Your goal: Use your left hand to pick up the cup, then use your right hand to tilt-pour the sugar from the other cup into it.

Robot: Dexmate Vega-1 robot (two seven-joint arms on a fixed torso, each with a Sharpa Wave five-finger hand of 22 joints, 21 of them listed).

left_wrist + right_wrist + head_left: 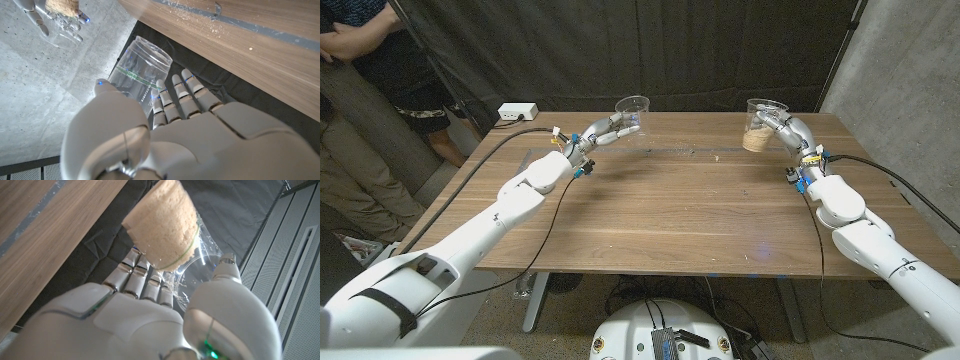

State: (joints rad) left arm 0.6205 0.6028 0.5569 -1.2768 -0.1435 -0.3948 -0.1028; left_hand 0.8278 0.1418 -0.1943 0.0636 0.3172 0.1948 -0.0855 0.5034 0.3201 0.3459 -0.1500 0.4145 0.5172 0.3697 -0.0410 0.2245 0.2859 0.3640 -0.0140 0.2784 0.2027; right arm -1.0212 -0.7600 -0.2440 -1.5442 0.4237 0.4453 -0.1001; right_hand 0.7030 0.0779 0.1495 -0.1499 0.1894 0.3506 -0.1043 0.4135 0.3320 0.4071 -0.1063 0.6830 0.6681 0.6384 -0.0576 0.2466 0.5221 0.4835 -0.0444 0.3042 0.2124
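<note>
Along the near edge of the bench [650,235] both arms reach in from the corners, over bare wood, toward the far side. Toward the far left corner the left hand [603,132] grips the empty cup [632,108] — its fingers [176,98] lie close together along the clear wall, thumb on the other side. Toward the far right corner the right hand [786,131] holds the sugar cup [763,124], fingers [142,277] pressed side by side against it, thumb opposite; the sugar fills its lower part. Both cups have cleared the wood.

As I judge it, the pick-up is done and the pour has not begun: the two cups are well apart. The next move calls for bringing them together over the middle, the sugar cup's rim above the empty one, then tilting slowly.

Some spilt grains lie near the far edge between the cups. Beyond the far left corner sits a white power strip [517,112], and a person [360,60] stands further back — neither stands in the way.
</note>
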